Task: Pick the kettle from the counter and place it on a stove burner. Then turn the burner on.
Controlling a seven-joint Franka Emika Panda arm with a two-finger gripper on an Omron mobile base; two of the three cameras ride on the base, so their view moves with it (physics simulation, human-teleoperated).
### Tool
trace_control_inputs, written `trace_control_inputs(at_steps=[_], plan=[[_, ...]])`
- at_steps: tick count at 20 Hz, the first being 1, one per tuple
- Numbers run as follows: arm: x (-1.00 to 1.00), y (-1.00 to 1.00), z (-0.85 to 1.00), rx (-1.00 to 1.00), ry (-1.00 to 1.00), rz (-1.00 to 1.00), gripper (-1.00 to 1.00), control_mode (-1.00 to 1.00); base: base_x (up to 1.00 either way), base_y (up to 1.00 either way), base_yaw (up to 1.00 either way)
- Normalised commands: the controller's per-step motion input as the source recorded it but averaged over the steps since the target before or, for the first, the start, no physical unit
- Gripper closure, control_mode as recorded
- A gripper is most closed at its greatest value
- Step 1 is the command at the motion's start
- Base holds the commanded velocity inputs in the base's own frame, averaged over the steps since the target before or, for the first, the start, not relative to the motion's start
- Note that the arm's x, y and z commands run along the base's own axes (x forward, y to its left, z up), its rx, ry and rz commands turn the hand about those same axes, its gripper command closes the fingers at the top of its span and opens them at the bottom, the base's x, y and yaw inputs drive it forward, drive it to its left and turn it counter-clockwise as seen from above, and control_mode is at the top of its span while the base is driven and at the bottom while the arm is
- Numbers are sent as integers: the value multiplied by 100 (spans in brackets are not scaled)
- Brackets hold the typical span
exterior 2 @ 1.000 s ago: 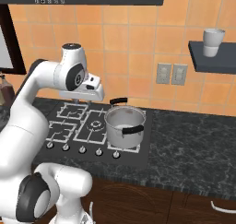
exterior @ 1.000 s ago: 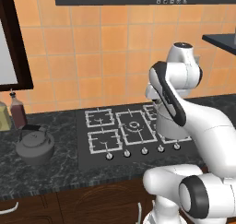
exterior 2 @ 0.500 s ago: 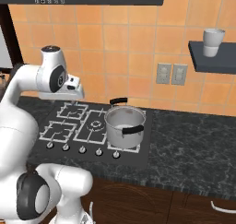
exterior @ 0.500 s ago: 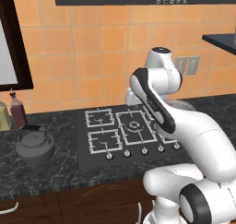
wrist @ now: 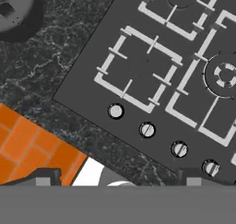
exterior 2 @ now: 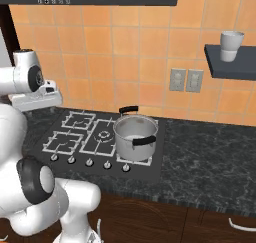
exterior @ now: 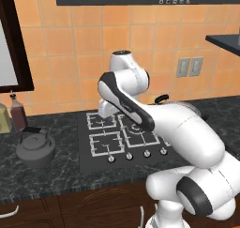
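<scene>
We are in a home kitchen: a black cooktop (exterior 2: 100,142) with silver knobs (exterior: 129,155) set in a speckled stone tabletop (exterior 2: 210,157), orange wall tiles (exterior 2: 130,52), wooden cabinet fronts (exterior: 70,208), a steel pot (exterior 2: 135,136).

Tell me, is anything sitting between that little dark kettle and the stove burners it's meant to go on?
Nothing visible blocks it. The kettle stands on the counter left of the cooktop, with bare stone between it and the nearest burner. The steel pot sits on the far side of the cooktop, out of that path.
</scene>
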Motion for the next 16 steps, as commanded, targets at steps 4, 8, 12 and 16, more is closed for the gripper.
trace_control_inputs(at_steps=[4,8,12,16], plan=[[14,96,-35,-14,0,16,-100,-100,0,0,0],[30,100,-41,-6,0,18,-100,-100,0,0,0],[41,100,-28,0,0,28,-100,-100,0,0,0],[39,77,-13,5,0,31,-100,-100,0,0,0]])
